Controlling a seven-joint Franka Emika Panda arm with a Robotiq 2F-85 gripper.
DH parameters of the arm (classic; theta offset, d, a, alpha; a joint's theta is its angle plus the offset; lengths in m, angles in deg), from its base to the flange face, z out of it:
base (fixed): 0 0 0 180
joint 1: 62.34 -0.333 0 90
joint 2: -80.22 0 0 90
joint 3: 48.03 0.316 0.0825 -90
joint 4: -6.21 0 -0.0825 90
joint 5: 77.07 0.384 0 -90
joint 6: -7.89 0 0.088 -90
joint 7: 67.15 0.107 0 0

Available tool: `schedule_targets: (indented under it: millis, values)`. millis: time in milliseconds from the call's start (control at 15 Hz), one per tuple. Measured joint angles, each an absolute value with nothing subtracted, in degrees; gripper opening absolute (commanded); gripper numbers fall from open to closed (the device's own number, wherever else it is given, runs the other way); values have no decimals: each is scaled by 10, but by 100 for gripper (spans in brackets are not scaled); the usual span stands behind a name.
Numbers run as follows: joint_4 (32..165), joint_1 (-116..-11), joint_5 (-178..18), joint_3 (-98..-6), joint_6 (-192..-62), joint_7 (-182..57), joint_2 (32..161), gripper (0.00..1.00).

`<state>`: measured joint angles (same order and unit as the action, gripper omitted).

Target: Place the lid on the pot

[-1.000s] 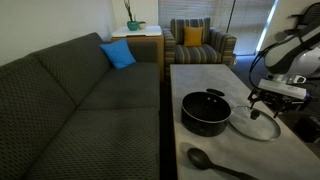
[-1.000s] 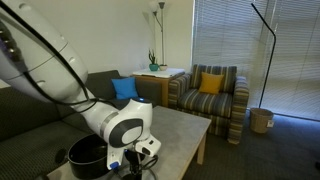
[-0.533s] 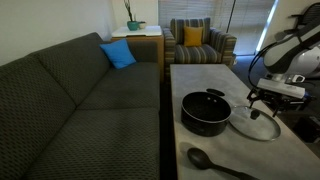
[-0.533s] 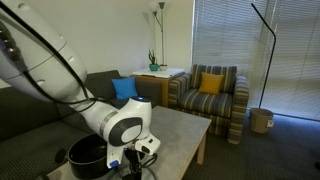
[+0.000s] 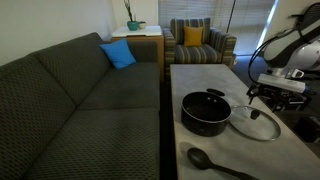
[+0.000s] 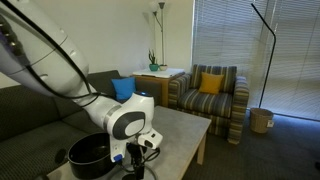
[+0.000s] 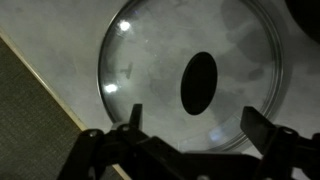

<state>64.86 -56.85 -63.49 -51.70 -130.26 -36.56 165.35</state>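
The black pot stands on the grey table; it also shows at the bottom of an exterior view. The clear glass lid lies flat on the table beside the pot. In the wrist view the lid fills the frame, with its dark knob at centre. My gripper hangs open a little above the lid, holding nothing. In the wrist view its fingers straddle the lid's near rim. It also shows low in an exterior view.
A black long-handled spoon lies on the table in front of the pot. A dark sofa with a blue cushion runs along the table's side. A striped armchair stands behind the table.
My gripper has risen slightly above the lid. The lid and pot have not moved.
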Motion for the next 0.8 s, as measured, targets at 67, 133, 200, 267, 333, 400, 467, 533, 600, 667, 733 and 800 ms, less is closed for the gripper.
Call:
schedule_targets:
  millis: [67,133,200,267,333,400,467,533,600,667,733,800]
  values:
    - [647,-565,-635,-515,-1290,-373,1653,100]
    - [647,-561,-634,-512,-1279,-381,1652,100]
    - [647,-557,-634,-508,-1267,-390,1652,100]
    - [647,-553,-634,-503,-1257,-401,1652,100]
    - [646,-549,-634,-499,-1245,-411,1652,100]
    - [646,-548,-634,-496,-1235,-419,1651,100]
    - [646,-547,-634,-494,-1225,-426,1651,100]
    - [646,-546,-634,-493,-1219,-431,1651,100]
    - [646,-546,-634,-492,-1218,-433,1651,100]
    - [646,-545,-634,-492,-1217,-434,1651,100]
    - [646,-546,-634,-492,-1217,-434,1651,100]
    - [646,-548,-635,-493,-1221,-431,1651,100]
